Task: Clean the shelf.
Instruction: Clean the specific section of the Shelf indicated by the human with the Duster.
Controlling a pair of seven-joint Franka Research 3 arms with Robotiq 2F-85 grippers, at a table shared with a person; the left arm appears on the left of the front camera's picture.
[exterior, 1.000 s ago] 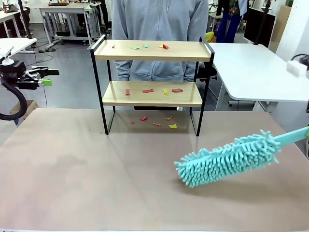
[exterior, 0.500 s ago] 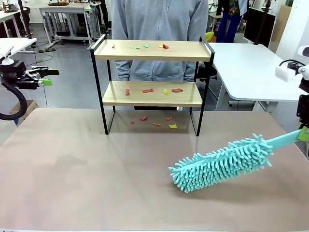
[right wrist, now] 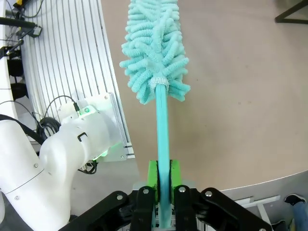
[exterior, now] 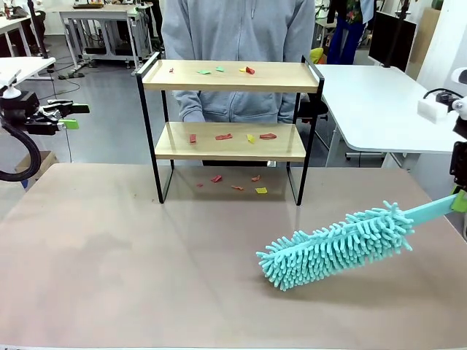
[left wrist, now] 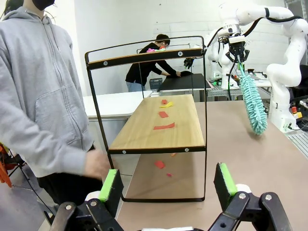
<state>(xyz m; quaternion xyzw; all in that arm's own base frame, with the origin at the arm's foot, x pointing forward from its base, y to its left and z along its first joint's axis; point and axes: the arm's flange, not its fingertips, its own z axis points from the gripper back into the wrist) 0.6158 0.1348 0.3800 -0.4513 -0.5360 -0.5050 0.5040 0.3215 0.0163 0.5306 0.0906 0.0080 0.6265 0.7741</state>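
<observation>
The shelf [exterior: 230, 82] stands at the far middle of the table, a two-tier rack with light wooden boards in a black frame. Red, yellow and green paper scraps [exterior: 249, 71] lie on its top board, more scraps on the lower board [exterior: 224, 136] and on the table beneath [exterior: 260, 190]. My right gripper [exterior: 460, 201] is shut on the handle of a teal fluffy duster [exterior: 336, 246], whose head hangs just over the table, right of the shelf. The right wrist view shows the gripper [right wrist: 162, 180] clamping the handle below the duster head [right wrist: 155, 53]. My left gripper [exterior: 69, 117] stays open at the far left, its pads [left wrist: 111, 190] apart, facing the shelf's end [left wrist: 159, 127].
A person in a grey hoodie [exterior: 237, 29] stands right behind the shelf, one hand [left wrist: 96, 163] low near its end. A white table [exterior: 379, 102] sits at the back right. The brown tabletop [exterior: 146, 270] spreads wide in front. My right arm's base [right wrist: 72, 139] stands beside the table edge.
The duster has dropped slightly and shifted left toward the table's middle, and my right arm has come into view at the right edge. The left arm has not moved.
</observation>
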